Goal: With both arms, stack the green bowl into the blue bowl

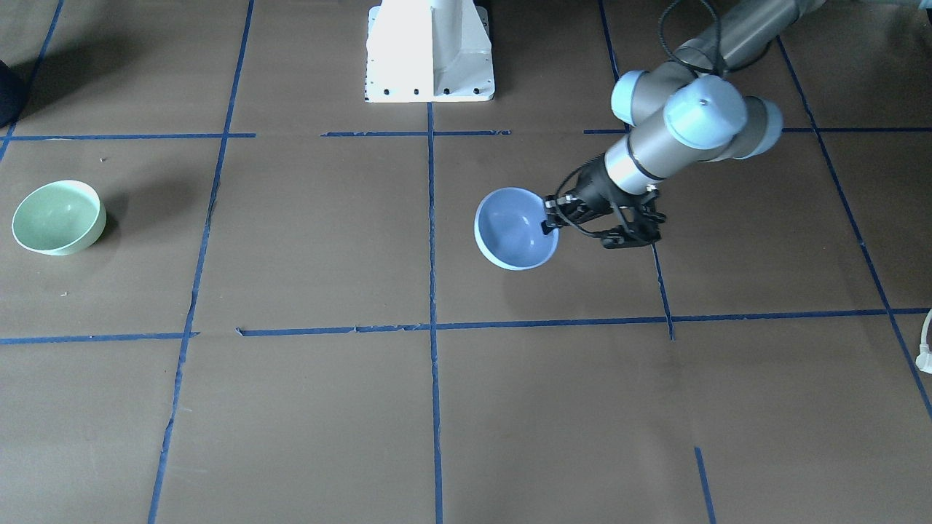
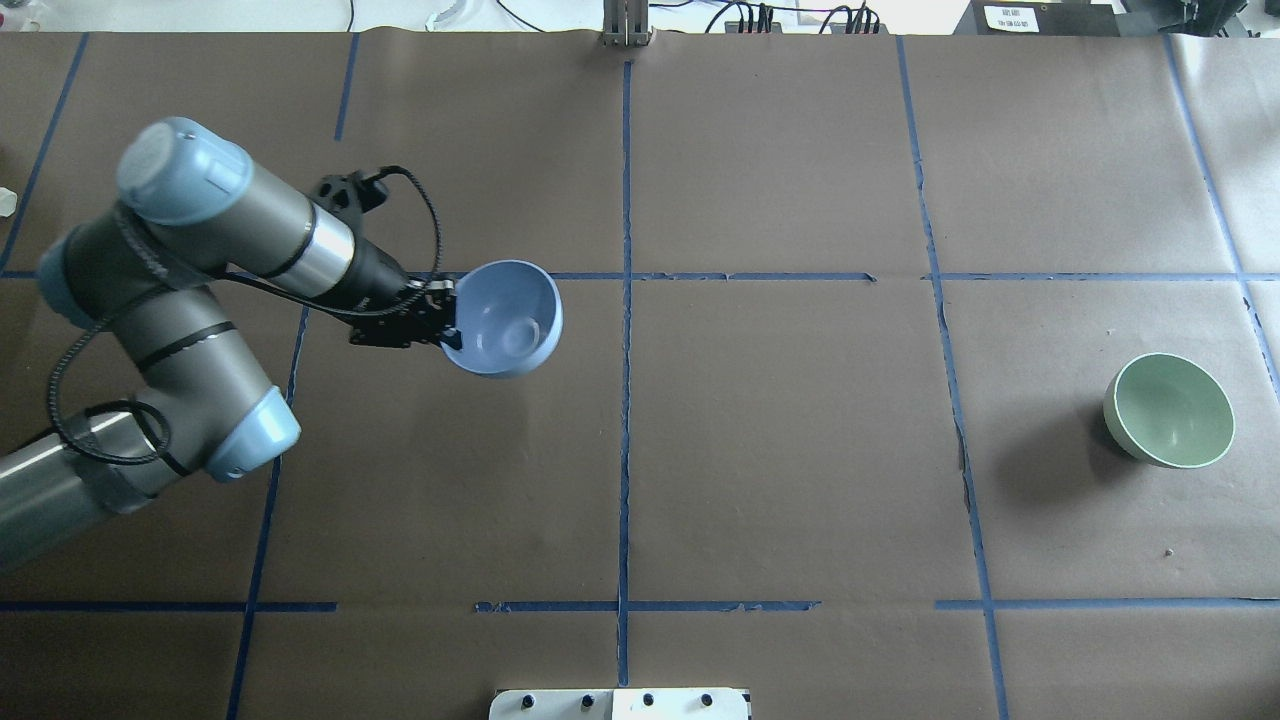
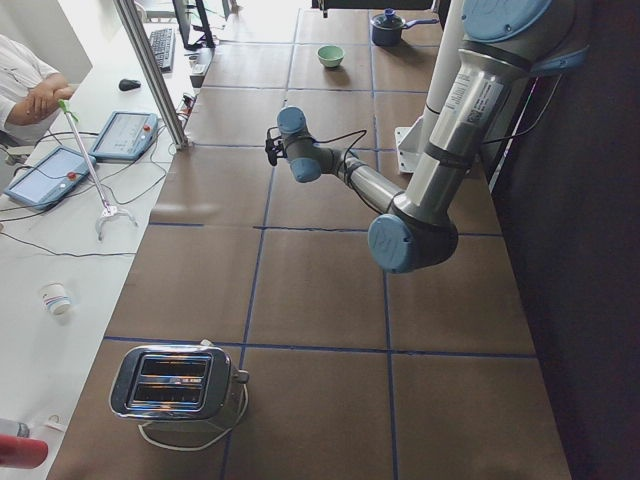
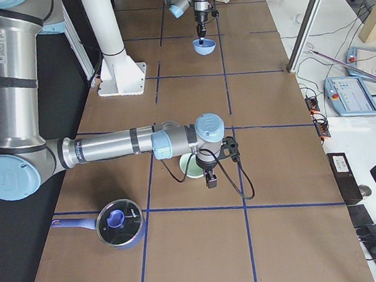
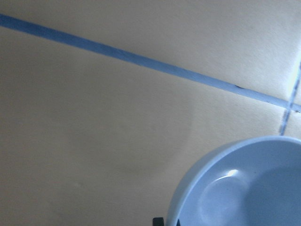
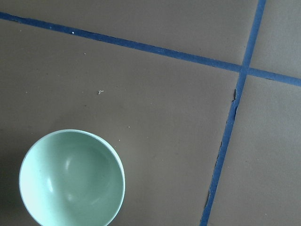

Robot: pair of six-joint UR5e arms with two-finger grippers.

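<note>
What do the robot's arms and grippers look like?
The left arm and the right arm are silver-grey tubes joined by rounded joints with light blue caps. Each ends in a small black gripper: the left gripper and the right gripper. A black cable loops loosely around each wrist.

The pale blue bowl (image 2: 505,318) hangs tilted above the counter (image 2: 780,450), pinched at its 9 o'clock rim by the left gripper (image 2: 448,318). The mint-green bowl (image 2: 1172,410) sits upright on the counter, well apart at 3 o'clock.
</note>
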